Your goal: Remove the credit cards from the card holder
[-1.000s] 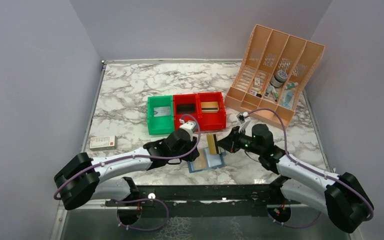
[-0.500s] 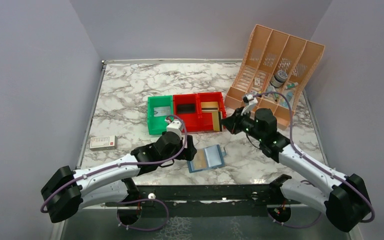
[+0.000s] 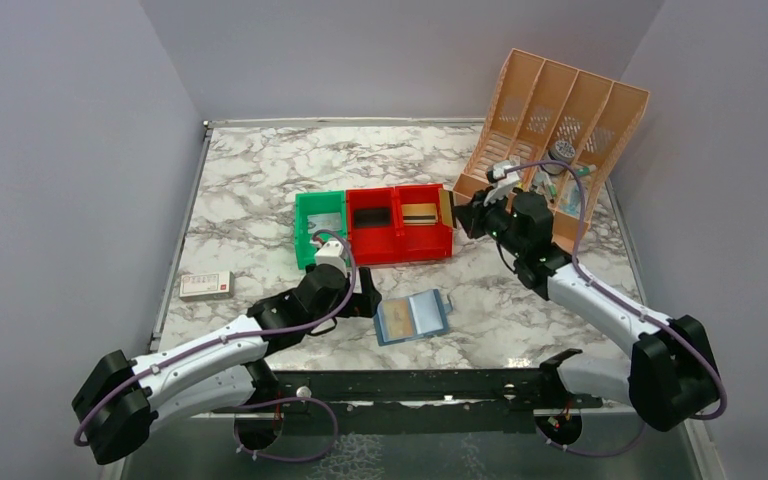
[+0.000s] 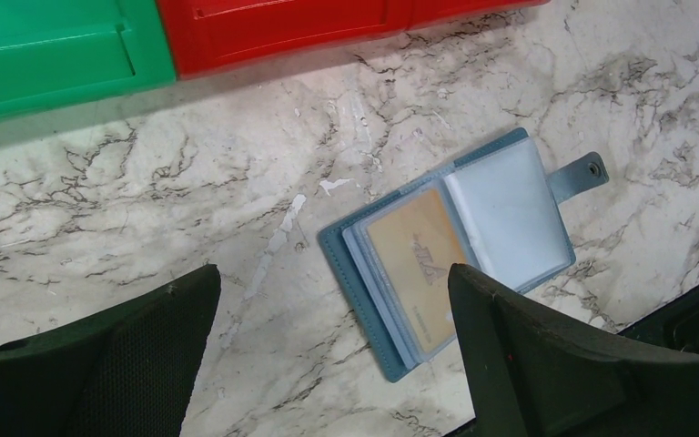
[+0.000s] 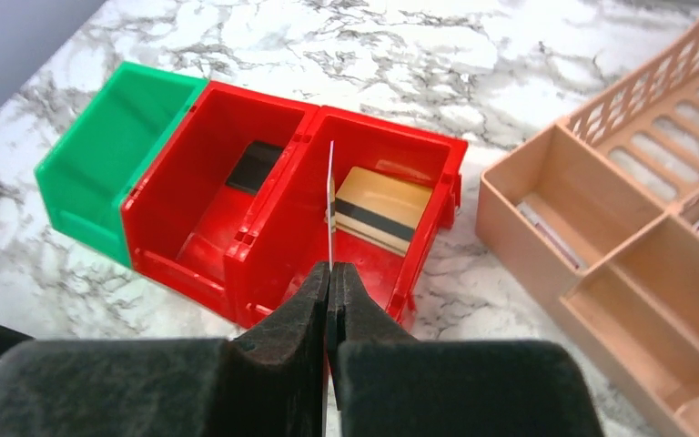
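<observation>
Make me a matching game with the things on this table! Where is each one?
Things:
1. open blue wallet
2. striped tan-gold plastic card
3. thin card seen edge-on
4. flat white-and-red box

Places:
A. pinched in the right hand
B. alone near the marble table's left edge
C. lying inside a red plastic bin
D. lying open between the two arms

Pairs: 1-D, 2-C, 3-A, 4-B

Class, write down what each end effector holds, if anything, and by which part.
The right end effector pinches one credit card by one edge; the rest sticks out beyond its fingertips. The left end effector, open, holds nothing.
</observation>
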You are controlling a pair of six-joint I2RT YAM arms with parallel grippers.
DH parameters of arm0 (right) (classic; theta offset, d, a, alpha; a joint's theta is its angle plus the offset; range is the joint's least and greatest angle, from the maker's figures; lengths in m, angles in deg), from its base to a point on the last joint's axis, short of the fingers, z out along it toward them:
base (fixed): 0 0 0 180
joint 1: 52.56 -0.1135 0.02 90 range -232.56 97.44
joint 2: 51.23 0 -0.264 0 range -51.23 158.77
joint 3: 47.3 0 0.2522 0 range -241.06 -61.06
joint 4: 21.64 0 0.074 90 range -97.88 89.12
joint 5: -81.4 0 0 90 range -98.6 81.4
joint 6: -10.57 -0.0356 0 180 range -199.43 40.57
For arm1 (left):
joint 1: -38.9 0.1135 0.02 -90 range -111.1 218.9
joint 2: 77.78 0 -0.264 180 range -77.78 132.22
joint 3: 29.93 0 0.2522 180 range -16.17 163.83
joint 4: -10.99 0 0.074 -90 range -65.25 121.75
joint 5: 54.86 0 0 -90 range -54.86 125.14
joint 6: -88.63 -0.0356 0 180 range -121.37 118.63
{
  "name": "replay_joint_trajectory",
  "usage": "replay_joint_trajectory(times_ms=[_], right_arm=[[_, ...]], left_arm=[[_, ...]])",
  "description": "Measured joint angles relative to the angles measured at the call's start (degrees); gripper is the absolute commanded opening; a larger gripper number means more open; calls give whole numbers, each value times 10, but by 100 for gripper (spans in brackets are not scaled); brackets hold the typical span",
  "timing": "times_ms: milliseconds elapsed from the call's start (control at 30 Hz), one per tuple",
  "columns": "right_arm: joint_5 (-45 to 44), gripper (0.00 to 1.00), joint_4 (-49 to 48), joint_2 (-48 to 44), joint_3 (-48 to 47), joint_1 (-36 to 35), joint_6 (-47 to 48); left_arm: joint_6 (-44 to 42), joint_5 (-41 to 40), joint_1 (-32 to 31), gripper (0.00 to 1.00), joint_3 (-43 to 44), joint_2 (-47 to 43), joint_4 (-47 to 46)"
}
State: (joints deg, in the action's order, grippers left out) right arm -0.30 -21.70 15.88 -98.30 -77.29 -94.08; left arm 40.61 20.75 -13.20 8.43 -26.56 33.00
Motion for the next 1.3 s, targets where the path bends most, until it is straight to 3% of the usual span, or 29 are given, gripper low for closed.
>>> replay_joint_trajectory(times_ms=[300,467,733,1300], right_arm=[[61,1,-114,62,8,-23,258],[81,1,-97,120,-11,-59,412],[93,1,-85,150,-12,-63,565],[81,1,-67,240,-74,-63,658]], left_arm=[[2,0,7,99,0,11,-1],[5,0,8,99,0,16,-7],[5,0,10,99,0,17,-5],[-5,0,14,99,0,27,5]])
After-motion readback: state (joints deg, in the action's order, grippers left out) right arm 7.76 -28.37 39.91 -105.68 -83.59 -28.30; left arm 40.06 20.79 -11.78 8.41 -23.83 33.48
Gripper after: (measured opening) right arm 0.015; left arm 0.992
